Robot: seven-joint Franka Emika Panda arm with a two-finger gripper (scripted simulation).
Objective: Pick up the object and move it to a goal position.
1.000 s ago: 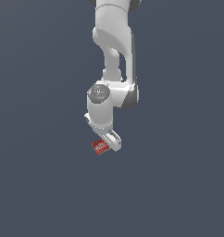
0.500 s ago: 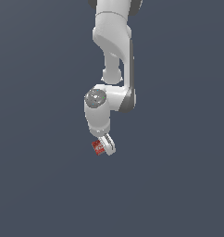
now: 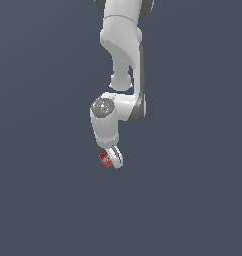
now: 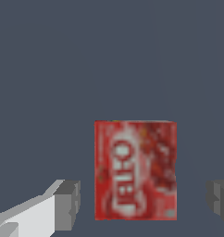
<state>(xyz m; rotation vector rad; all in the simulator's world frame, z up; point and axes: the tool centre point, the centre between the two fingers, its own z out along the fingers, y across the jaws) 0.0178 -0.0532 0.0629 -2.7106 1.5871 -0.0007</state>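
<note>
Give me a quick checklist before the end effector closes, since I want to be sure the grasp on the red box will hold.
1. Red box lies between the two fingers: ok, one finger shows on each side of it in the wrist view.
2. Jaws wide enough: ok, a gap shows on both sides of the box.
3. Fingers touching the box: not yet, both stand apart from it.
4. Box centred in the gap: roughly ok; the gaps look slightly uneven.
5. End effector low enough on the box: cannot tell, the exterior view shows the box beside it but not the height.
6. Goal position marked: cannot tell, none shows in either view.
</note>
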